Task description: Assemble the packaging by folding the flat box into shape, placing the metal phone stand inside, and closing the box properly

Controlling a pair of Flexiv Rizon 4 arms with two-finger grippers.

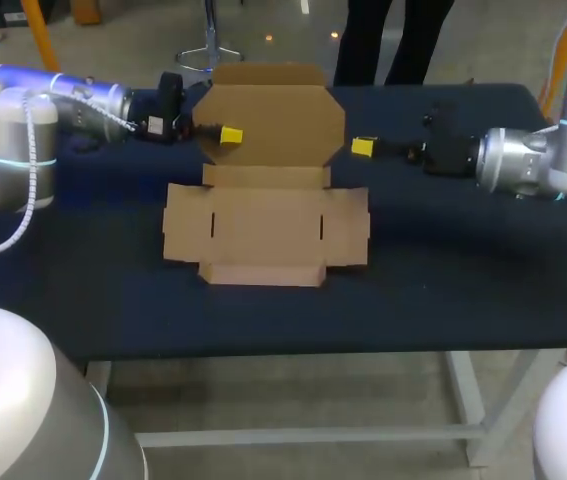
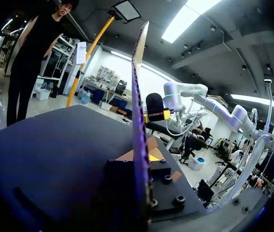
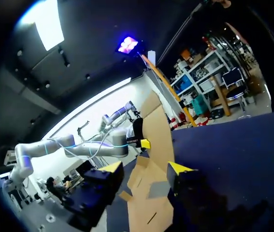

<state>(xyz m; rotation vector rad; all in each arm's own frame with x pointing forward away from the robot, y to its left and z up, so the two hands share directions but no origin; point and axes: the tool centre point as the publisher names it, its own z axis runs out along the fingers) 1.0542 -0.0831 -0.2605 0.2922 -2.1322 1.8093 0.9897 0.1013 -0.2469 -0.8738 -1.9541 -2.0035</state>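
A brown cardboard box (image 1: 265,228) lies unfolded flat on the table, side flaps spread. Its lid panel (image 1: 273,112) stands upright at the back. My left gripper (image 1: 229,135) is shut on the lid's left edge; in the left wrist view the panel (image 2: 137,111) runs edge-on between the fingers of the left gripper (image 2: 144,162). My right gripper (image 1: 363,147) hovers just off the lid's right edge, open and holding nothing. In the right wrist view the right gripper (image 3: 146,168) has its yellow tips spread, with the box (image 3: 151,191) ahead of them. No phone stand is in view.
The dark blue tabletop (image 1: 463,280) stretches on both sides of the box and to the front edge. Both arms come in low over the table's far half.
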